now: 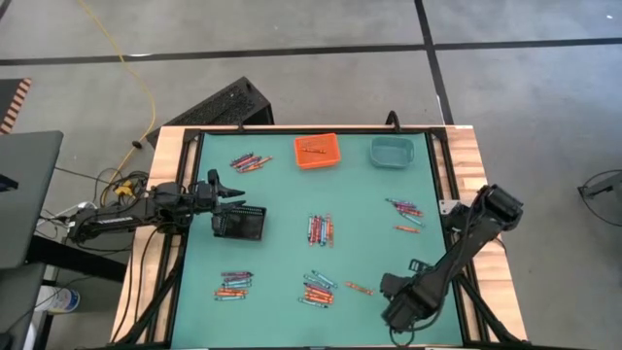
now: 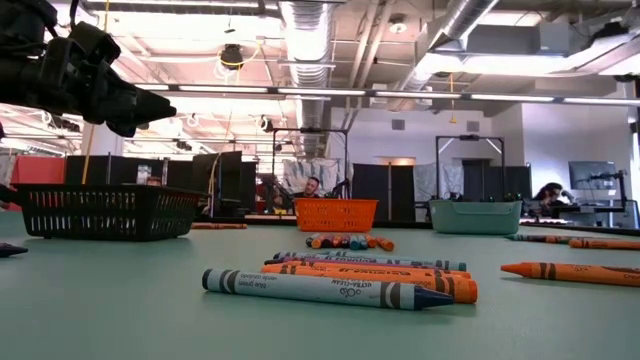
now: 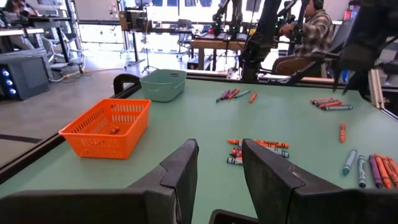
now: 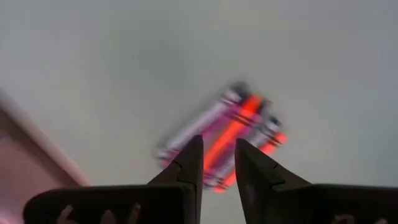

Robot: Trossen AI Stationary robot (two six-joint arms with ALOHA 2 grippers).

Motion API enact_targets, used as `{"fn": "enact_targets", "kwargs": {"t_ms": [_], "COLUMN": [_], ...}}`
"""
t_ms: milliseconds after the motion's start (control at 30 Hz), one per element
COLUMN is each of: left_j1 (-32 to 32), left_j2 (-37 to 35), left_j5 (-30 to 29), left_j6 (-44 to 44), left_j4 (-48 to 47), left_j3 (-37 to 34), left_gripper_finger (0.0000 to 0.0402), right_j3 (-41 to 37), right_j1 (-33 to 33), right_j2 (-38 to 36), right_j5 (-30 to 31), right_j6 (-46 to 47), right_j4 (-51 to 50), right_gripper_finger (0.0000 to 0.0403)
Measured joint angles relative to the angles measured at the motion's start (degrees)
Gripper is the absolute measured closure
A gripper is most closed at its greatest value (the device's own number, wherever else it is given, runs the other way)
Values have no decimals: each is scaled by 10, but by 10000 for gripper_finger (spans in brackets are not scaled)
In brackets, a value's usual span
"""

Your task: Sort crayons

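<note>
We see the crayons [image 1: 320,229] scattered in small heaps over the green tabletop [image 1: 282,194]: one heap at the middle, one near the far left by the orange bin [image 1: 317,151], one at the right edge below the teal bin [image 1: 392,152], two along the near side, and a lone crayon [image 1: 359,289] lying just beside the right arm's tool [image 1: 400,313]; one more crayon lies inside the orange bin. In the right wrist view we look down past that tool's fingers [image 4: 186,165] at a blurred cluster of purple and orange-red crayons [image 4: 227,140] lying just beyond the tips and apart from them; the fingers stand slightly parted with nothing between them. The left arm's tool [image 1: 236,192] hangs over the left part of the tabletop, just above the far rim of the black bin [image 1: 239,224]; in the left wrist view its fingers [image 3: 180,171] stand parted and bare, with the central heap of crayons [image 3: 258,149] on the tabletop beyond them, well apart. We cannot tell what the black bin holds.
</note>
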Motion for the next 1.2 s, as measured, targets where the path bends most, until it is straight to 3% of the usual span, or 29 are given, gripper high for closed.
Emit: {"fn": "enact_targets", "kwargs": {"t_ms": [100,300,433,667,1200], "left_j1": [0,0,0,0,0], "left_j2": [0,0,0,0,0], "left_j5": [0,0,0,0,0], "left_j6": [0,0,0,0,0], "left_j4": [0,0,0,0,0], "left_j3": [0,0,0,0,0], "left_gripper_finger": [286,286,286,286,286], "right_j3": [-22,-45,-101,-200,-246], "right_j1": [-3,9,29,40,38], "right_j2": [-4,-46,-93,-173,-176], "right_j5": [-21,-3,1,19,12], "right_j6": [11,44,115,208,221], "right_j4": [14,32,43,148,151], "right_gripper_finger": [317,317,317,317,317]}}
